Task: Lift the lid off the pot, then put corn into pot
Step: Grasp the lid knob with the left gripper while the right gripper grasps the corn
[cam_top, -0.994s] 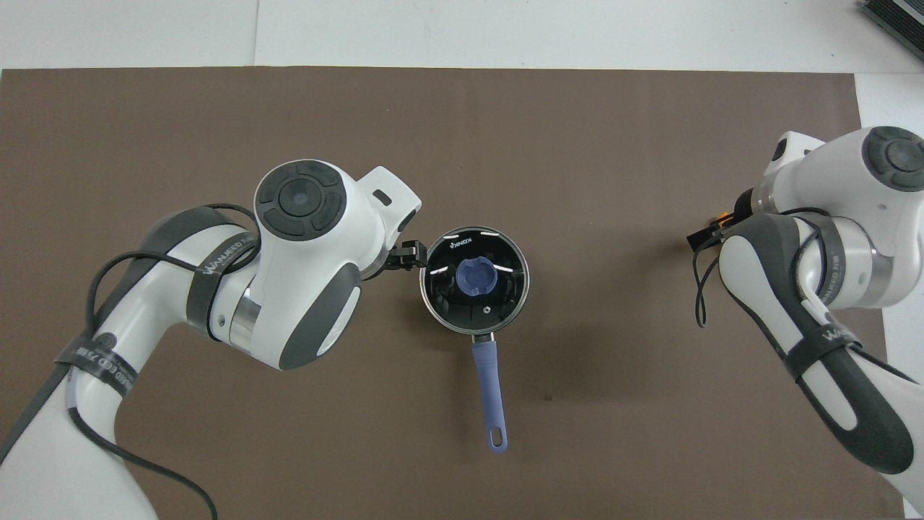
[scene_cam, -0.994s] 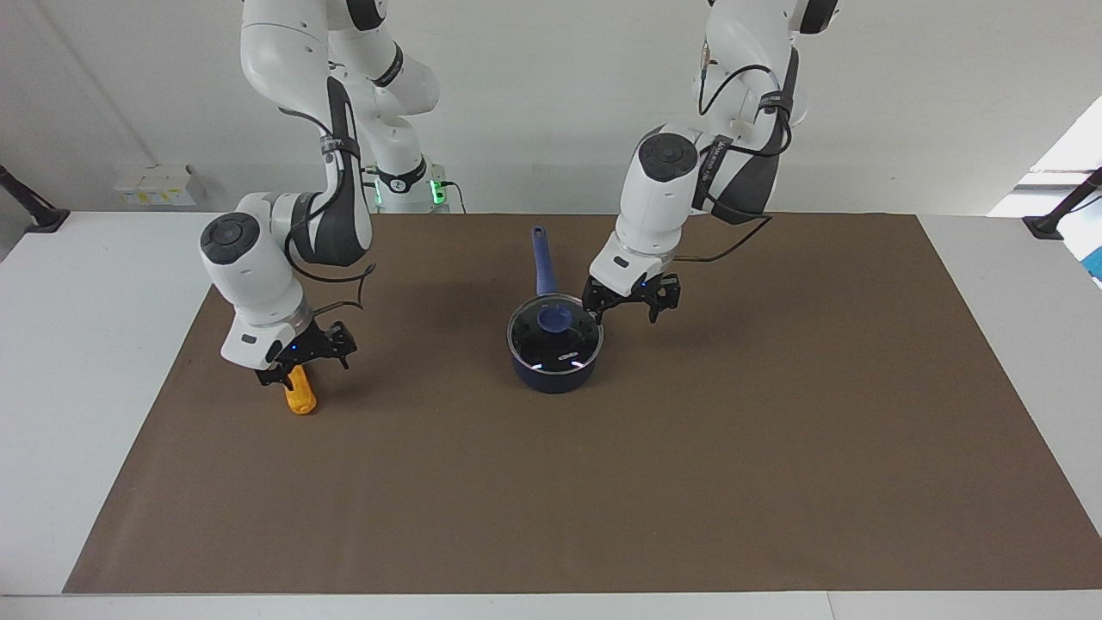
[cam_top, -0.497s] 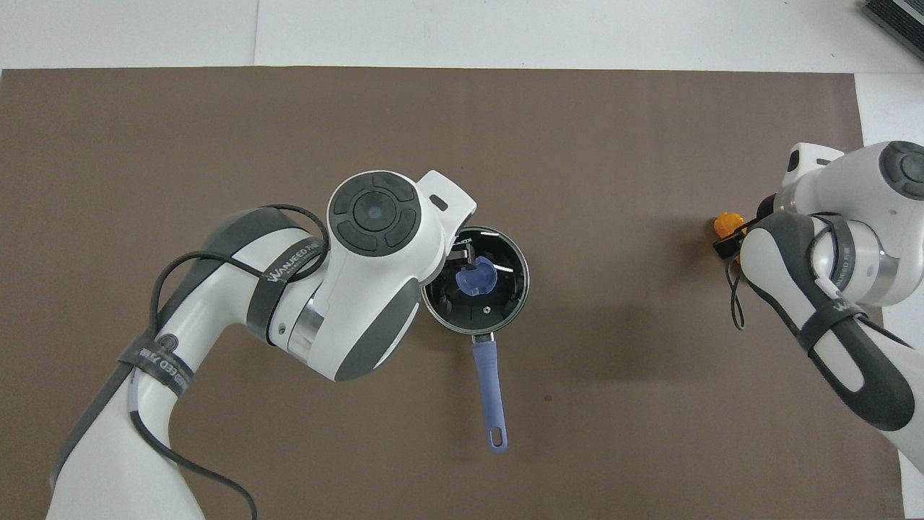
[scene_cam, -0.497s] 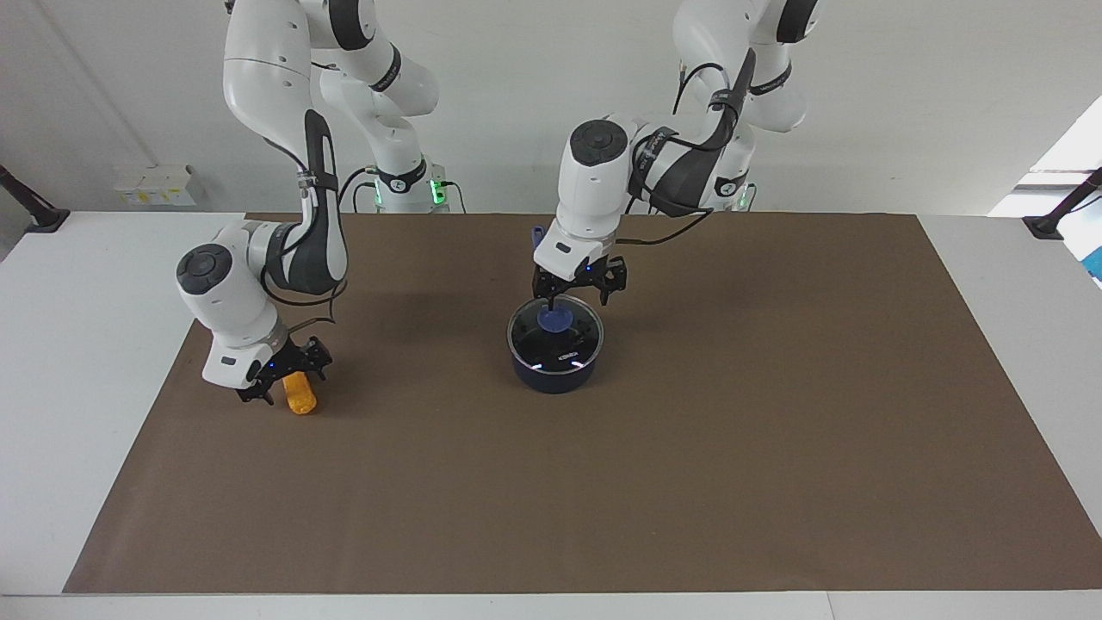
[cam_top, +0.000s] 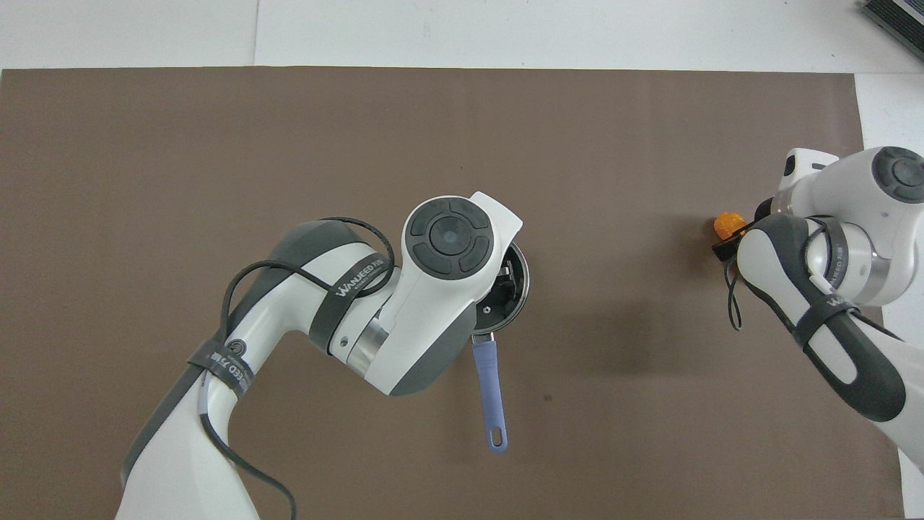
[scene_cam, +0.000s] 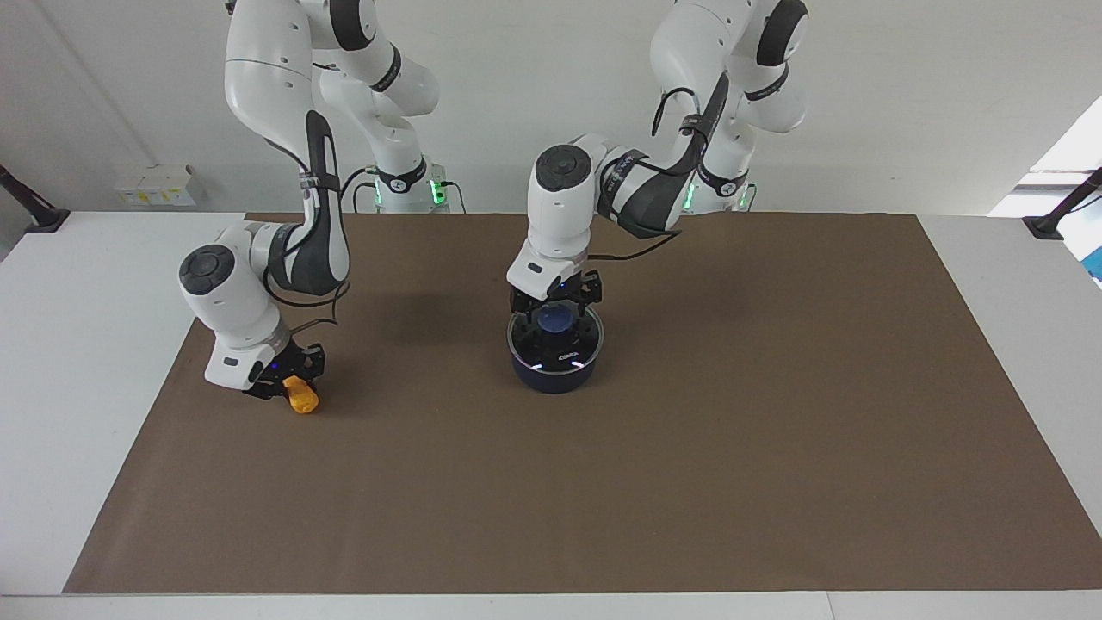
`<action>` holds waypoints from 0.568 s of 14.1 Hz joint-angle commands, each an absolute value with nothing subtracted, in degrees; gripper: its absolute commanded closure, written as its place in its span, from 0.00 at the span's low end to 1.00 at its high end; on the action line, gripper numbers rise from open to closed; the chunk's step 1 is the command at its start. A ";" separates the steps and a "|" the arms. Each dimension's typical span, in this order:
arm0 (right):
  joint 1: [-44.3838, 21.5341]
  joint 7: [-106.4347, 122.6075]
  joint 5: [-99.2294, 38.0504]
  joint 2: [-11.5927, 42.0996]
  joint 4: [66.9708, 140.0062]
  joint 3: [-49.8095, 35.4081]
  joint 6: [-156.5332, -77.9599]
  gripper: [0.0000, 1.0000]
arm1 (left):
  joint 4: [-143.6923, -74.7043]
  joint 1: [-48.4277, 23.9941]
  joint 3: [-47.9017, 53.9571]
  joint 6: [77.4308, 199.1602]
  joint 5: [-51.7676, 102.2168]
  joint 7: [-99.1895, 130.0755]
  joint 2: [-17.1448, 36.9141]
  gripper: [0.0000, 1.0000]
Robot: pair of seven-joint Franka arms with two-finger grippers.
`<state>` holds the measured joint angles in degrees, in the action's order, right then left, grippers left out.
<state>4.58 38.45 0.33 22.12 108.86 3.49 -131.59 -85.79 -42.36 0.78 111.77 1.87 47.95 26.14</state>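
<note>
Left end effector [scene_cam: 555, 306] fingers spread astride lid [scene_cam: 555, 340] knob, right end effector [scene_cam: 280, 385] at corn [scene_cam: 302, 398], grip unclear, pot [cam_top: 514, 300] mostly hidden overhead

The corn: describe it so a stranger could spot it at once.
Start at the brown mat and go to the right arm's end. There the right hand is at a small, stubby orange-yellow corn cob, the only bright orange thing on the mat.

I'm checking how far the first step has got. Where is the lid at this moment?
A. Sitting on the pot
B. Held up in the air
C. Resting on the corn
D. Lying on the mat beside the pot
A: the lid sits level on the pot, with the left gripper around its blue knob.
</note>
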 commanded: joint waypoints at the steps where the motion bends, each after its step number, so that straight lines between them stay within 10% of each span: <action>1: 4.66 37.53 -0.61 22.06 108.99 3.34 -132.19 1.00 | -83.76 -43.42 -0.26 110.13 2.11 48.87 26.81 0.21; 4: 4.13 37.44 -2.19 20.22 107.85 3.25 -129.39 1.00 | -83.76 -43.33 -0.26 110.74 2.11 48.87 26.72 0.52; 6: 4.04 37.00 -2.46 18.73 106.09 3.25 -125.79 1.00 | -83.85 -43.24 -0.26 110.92 2.11 48.87 26.72 0.94; 8: 3.87 35.69 -2.55 16.28 105.12 3.16 -121.75 1.00 | -83.85 -43.24 -0.26 109.87 2.37 48.87 26.72 1.00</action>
<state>3.88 37.54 -1.70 19.24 105.72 3.45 -125.53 -85.30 -42.39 0.73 111.65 1.88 48.14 26.18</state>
